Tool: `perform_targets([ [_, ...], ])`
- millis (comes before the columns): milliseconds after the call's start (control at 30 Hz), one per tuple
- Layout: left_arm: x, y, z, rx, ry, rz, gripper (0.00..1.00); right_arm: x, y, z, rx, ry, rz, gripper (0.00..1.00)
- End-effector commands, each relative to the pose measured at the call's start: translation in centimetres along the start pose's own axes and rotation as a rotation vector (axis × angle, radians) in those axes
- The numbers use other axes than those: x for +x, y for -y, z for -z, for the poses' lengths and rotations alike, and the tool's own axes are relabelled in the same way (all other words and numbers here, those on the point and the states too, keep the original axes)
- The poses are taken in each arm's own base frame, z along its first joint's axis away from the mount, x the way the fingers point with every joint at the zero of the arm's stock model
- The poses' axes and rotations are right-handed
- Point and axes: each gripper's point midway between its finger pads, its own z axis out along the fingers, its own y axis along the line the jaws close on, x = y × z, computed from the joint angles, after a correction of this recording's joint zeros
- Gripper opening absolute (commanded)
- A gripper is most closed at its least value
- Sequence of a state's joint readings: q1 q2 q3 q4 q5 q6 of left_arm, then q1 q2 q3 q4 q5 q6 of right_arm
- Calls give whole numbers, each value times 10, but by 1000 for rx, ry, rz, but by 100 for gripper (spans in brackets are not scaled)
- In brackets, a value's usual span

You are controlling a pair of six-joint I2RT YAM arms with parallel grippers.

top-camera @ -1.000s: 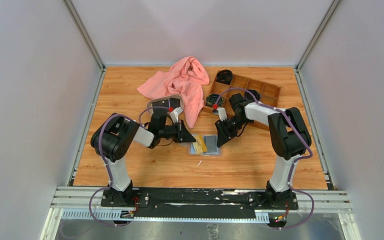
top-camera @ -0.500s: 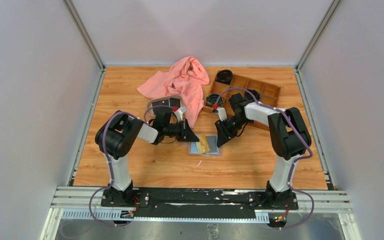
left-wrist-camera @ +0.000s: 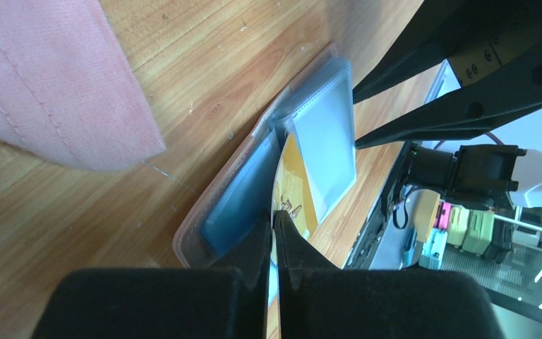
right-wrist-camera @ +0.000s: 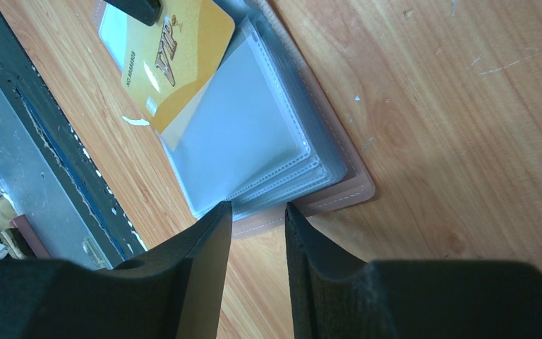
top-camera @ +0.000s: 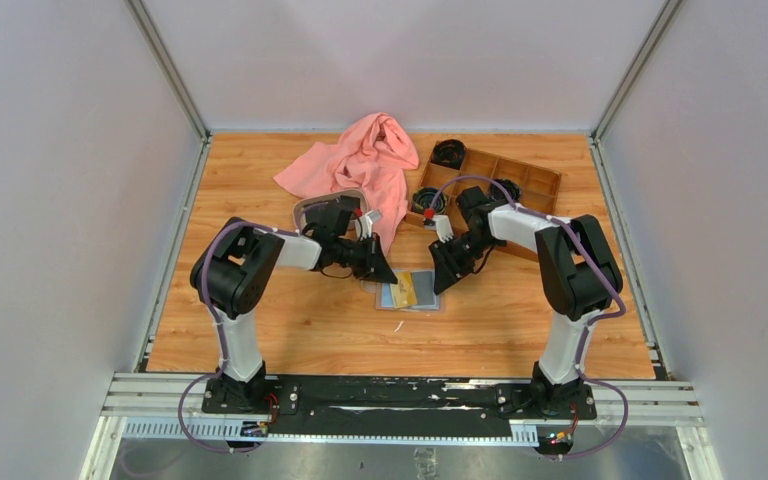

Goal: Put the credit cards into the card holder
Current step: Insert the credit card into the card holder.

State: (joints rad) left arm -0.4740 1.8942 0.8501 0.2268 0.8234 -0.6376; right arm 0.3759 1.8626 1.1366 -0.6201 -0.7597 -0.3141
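One card: gold card (right-wrist-camera: 176, 56), clamped tight in my left pincer (left-wrist-camera: 275, 224), corner on the open card holder (right-wrist-camera: 339, 201).
My right pincer (right-wrist-camera: 254, 212): part-open, empty, at holder's edge.
Trick: hold card flat, feed gently into sleeve (right-wrist-camera: 247, 134).

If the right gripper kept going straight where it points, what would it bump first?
Most likely the card holder: the right gripper points, jaws apart, at its edge by the clear sleeves. It looks very close, maybe touching.
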Motion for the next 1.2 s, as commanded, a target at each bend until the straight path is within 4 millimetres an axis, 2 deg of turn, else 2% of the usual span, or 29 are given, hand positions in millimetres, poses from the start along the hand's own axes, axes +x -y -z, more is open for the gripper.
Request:
perform_targets([
  [0, 24, -27, -1, -108, -88, 44, 0, -2, -2, -6, 22, -15, 54, 38],
  [600, 25, -17, -13, -92, -128, 17, 0, -3, -5, -8, 21, -22, 67, 38],
  [1167, 41, -29, -5, -174, -243, 43, 0, -3, -6, -9, 23, -24, 76, 38],
])
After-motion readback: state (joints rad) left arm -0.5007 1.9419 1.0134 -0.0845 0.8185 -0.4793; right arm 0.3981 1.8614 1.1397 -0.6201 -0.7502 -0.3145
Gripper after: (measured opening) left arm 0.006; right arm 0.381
